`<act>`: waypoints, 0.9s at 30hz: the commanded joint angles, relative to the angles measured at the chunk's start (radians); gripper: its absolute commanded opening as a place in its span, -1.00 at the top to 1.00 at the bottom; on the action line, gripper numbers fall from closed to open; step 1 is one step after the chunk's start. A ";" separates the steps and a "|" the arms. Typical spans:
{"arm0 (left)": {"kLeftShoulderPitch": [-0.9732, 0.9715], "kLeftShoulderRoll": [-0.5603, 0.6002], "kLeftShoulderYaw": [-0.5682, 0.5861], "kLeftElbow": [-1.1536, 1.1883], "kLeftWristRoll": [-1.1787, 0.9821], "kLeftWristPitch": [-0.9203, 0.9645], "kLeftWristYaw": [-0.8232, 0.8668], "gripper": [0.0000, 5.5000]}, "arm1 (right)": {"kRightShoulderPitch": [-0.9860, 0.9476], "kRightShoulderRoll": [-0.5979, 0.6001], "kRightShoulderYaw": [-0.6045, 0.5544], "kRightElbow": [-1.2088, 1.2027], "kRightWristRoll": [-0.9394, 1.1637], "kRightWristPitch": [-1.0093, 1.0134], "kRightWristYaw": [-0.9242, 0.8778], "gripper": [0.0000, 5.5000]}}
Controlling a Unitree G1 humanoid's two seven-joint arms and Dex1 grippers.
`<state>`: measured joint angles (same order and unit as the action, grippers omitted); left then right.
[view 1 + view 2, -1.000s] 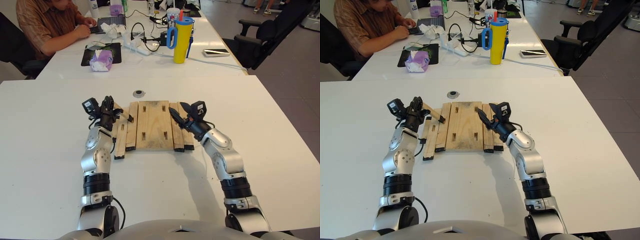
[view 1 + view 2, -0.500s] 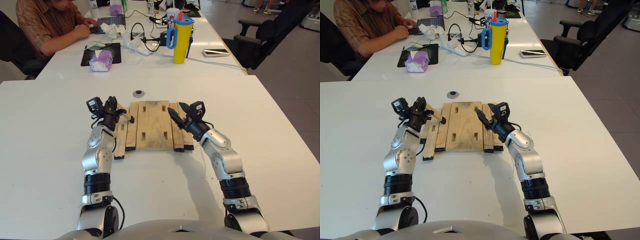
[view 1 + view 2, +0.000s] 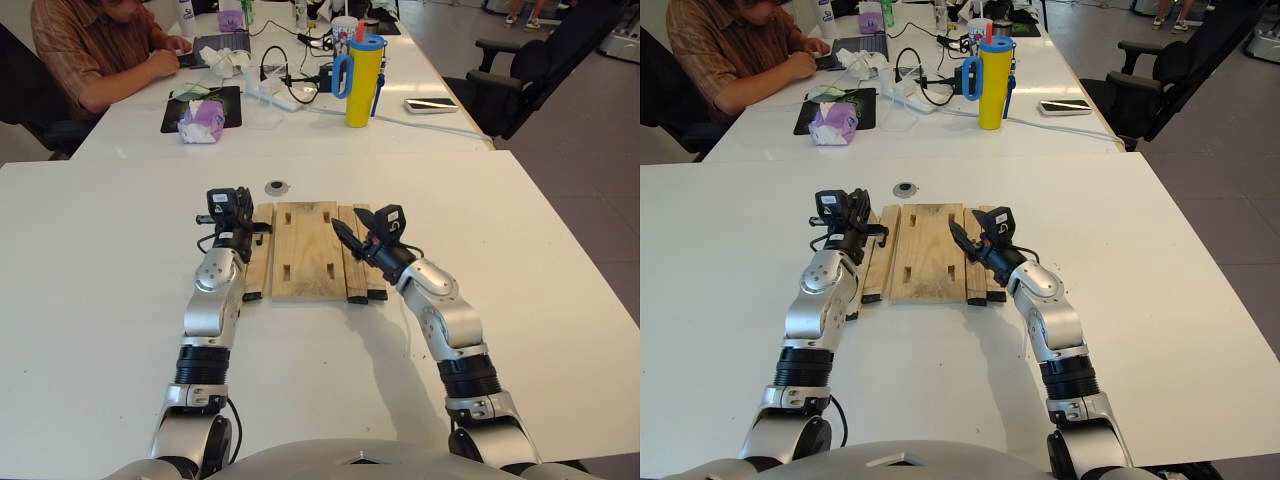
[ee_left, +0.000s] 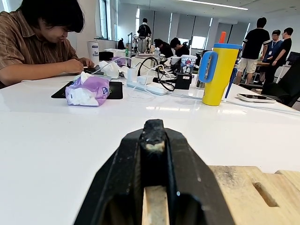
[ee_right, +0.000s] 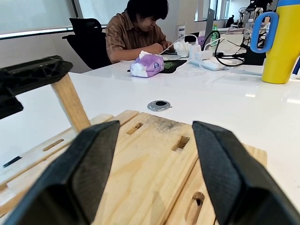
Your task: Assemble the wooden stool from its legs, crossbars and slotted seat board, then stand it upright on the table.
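The slotted seat board lies flat mid-table. Wooden legs and crossbars lie against its left side and its right side. My left gripper hovers over the left pieces, shut on a thin wooden stick that tilts down to them. In the left wrist view that stick shows between the closed fingers. My right gripper is open just above the board's right part; its two fingers stand wide apart with nothing between them.
A round cable grommet sits in the table just behind the board. On the far table stand a yellow tumbler, a purple tissue pack, a phone and cables, with a person seated there. A black chair stands at the right.
My left arm has swung right and forward with the stick, from beside the left pieces to over them. My right gripper has shifted slightly left over the board and stays open.
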<state>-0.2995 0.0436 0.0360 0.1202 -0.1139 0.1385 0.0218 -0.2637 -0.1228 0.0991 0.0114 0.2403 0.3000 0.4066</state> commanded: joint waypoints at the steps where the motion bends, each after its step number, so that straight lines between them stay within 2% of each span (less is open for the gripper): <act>1: 0.083 0.016 -0.027 0.118 0.053 -0.016 -0.017 0.85 | -0.010 -0.012 0.006 0.004 -0.013 0.018 0.007 -0.04; 6: 0.063 0.040 -0.073 0.169 0.109 -0.063 -0.049 0.85 | -0.026 -0.014 0.000 0.020 -0.017 0.013 0.010 -0.04; 17: 0.045 0.023 -0.041 0.204 0.074 -0.109 -0.074 0.85 | -0.038 -0.006 0.002 0.038 -0.023 -0.001 0.014 -0.04; 18: 0.043 0.022 -0.040 0.191 0.072 -0.113 -0.076 0.72 | -0.038 -0.006 0.002 0.038 -0.023 -0.002 0.014 -0.04; 27: -0.009 0.015 -0.028 0.055 0.055 -0.128 -0.096 0.32 | -0.047 -0.001 -0.009 0.055 -0.028 -0.015 0.011 -0.04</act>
<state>-0.2748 0.0628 0.0040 0.2395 -0.0513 0.0006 -0.0707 -0.2882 -0.1237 0.0977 0.0553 0.2133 0.2924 0.4157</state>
